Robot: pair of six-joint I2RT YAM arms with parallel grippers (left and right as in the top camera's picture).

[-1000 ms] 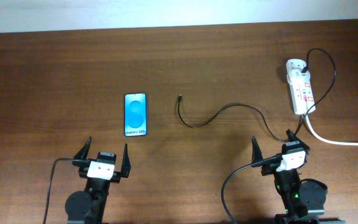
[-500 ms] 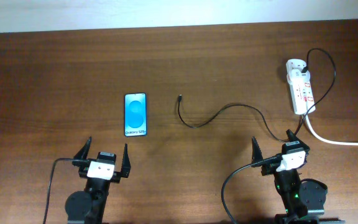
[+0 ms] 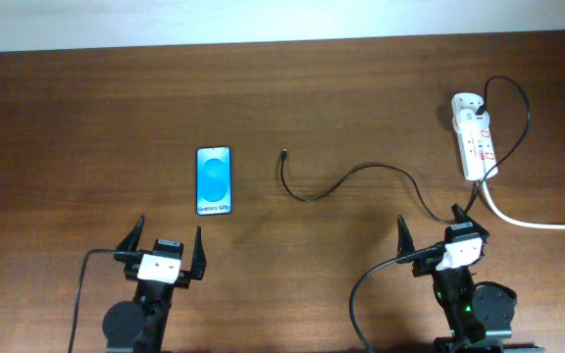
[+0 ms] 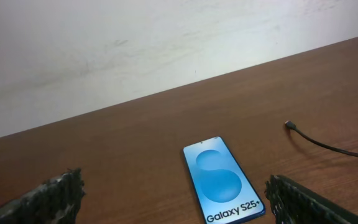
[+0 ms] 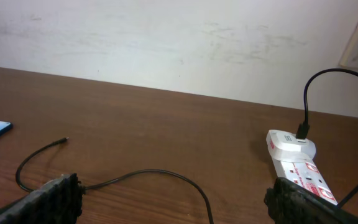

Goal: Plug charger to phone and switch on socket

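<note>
- Left gripper (image 3: 170, 227) released, fingers splayed wide, gripping nothing, well above the near edge of the table (image 3: 86, 108).
- Ahead of it and a touch to its right, near the fingertips: the phone (image 3: 214, 180), flat, screen up, lit blue, the "Galaxy S25+" end nearest the gripper.
- Further off to its right, well apart from the phone: the connector tip (image 3: 283, 153) of the charger (image 3: 361, 171), loose on the wood, plugged into nothing.
- Right gripper (image 3: 428, 216) just the same: fingers spread, nothing held.
- Ahead-left of it, charger slack in a loop, then a hump, then sweeping down right across the front of its fingertips, squarely in the way.
- Ahead-right of it: the socket (image 3: 476, 142), lengthwise away from the gripper, red-marked switches up, switch positions too small to tell.
- At the socket's far end, a black plug (image 3: 485, 102), with the charger arcing round the outer side to reach it.
- From the socket's near end, a thick white cord (image 3: 528, 221) running off to the gripper's right, crossing the charger just beyond the right finger.
- Behind the right gripper, a black arm cable (image 3: 356, 289) curling off the base.
- Beyond the table's far edge, a pale wall (image 4: 104, 50).
</note>
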